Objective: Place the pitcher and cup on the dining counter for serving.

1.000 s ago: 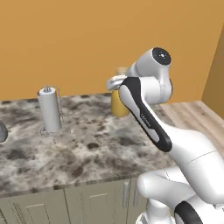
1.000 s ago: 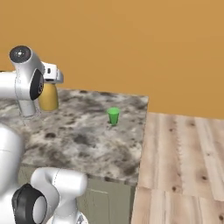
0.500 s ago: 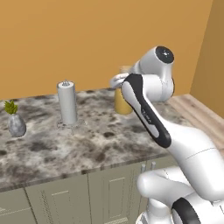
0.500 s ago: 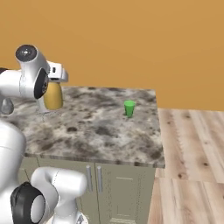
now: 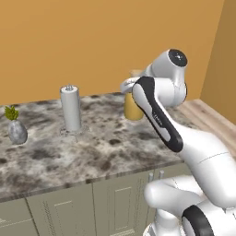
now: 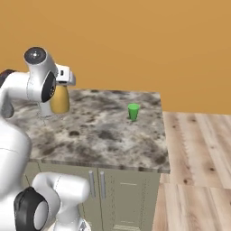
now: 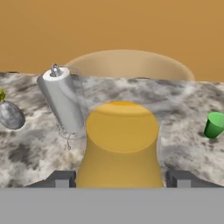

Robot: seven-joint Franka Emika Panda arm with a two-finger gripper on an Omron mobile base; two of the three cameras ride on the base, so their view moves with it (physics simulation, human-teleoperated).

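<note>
Hand view: jaws spread wide around the pitcher (image 7: 121,146), apparently gripping it. Risk: a tilted release topples it toward the towel roll (image 7: 63,103) or cup (image 7: 214,124).

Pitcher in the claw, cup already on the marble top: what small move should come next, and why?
Probably lower it. The claw grips the pitcher on both sides, and in the right base view it seems to hang slightly above the dining counter, left of the cup. I would set it on the bare marble, then open.
</note>
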